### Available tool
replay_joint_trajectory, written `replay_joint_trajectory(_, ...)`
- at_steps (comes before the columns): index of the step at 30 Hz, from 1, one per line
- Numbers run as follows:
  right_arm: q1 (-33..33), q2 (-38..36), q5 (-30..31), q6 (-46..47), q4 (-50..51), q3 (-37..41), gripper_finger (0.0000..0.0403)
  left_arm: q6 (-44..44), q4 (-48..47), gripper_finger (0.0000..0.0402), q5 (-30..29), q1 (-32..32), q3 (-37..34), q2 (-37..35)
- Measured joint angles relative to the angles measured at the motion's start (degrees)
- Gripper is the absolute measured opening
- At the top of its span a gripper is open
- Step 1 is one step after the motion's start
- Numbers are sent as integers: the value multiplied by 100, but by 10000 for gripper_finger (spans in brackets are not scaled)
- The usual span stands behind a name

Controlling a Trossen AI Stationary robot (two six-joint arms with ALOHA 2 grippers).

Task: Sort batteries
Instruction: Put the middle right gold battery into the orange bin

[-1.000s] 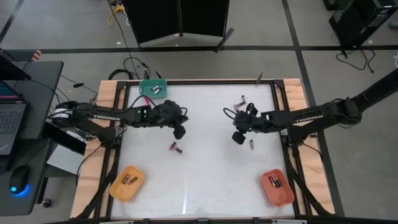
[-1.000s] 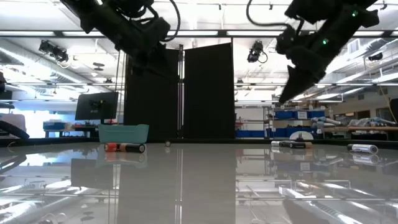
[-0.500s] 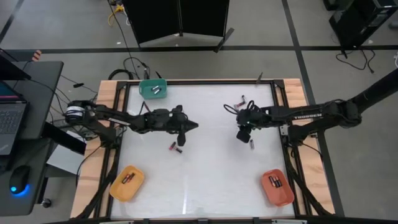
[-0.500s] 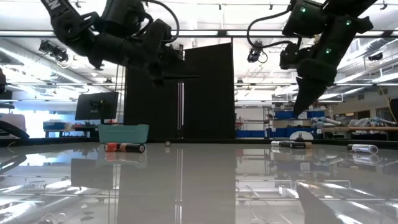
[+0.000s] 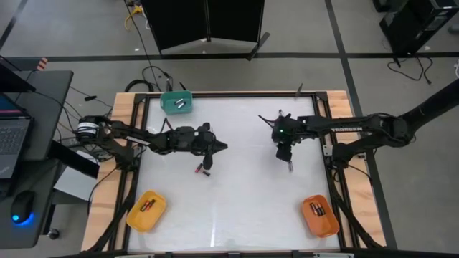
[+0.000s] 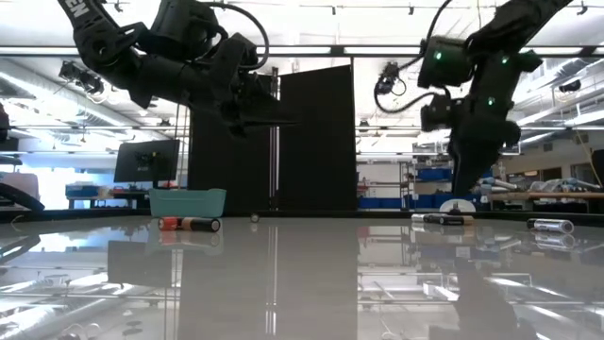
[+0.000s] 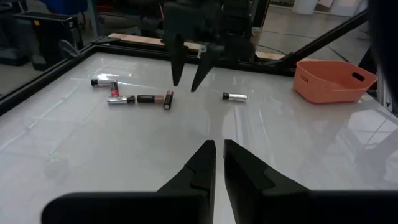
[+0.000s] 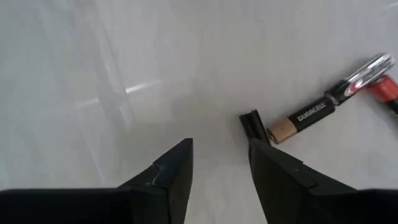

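Small batteries lie flat on the white table: a pair (image 5: pixel 203 170) near the middle, one (image 5: pixel 290 166) on the right, a few (image 5: pixel 280 115) farther back. My left gripper (image 5: pixel 219 147) is shut and level, pointing right, raised off the table (image 6: pixel 297 119) just beyond the middle pair. My right gripper (image 5: pixel 285 151) is open and points down (image 6: pixel 462 194). It hangs between the lone battery and the far group. The right wrist view shows its fingers (image 8: pixel 221 146) apart, with a Duracell battery (image 8: pixel 305 115) just ahead.
A green tray (image 5: pixel 176 102) sits at the far left, a yellow tray (image 5: pixel 145 210) at the near left and an orange tray (image 5: pixel 320 215) at the near right, each with batteries inside. A dark frame (image 5: pixel 319 122) borders the table. The near middle is bare.
My left gripper has swung up from slanting down to level, pointing right, and has shifted slightly right. My right gripper has moved toward the far right, tipped from slanting to upright and come down closer to the table. No battery has moved.
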State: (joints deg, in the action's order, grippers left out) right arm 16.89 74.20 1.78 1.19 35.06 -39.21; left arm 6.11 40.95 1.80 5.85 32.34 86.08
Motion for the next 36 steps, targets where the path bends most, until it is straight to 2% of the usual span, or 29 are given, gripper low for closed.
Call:
replay_joint_trajectory(10, 424, 699, 462, -522, 25, 1, 166, -9, -13, 39, 0, 0, 0, 0)
replay_joint_trajectory(17, 581, 1079, 435, -754, -36, -23, 164, -9, -15, 39, 0, 0, 0, 0)
replay_joint_trajectory(22, 601, 1280, 302, -754, -3, -38, 131, -4, -16, 39, 0, 0, 0, 0)
replay_joint_trajectory(27, 516, 1097, 277, -660, 13, -12, 56, 2, -17, 39, 0, 0, 0, 0)
replay_joint_trajectory(31, 300, 816, 247, -403, 267, 23, 54, 4, -17, 39, 0, 0, 0, -2)
replay_joint_trajectory(36, -196, 442, -23, 504, 912, -233, 54, -2, -17, 39, 0, 0, 0, -2)
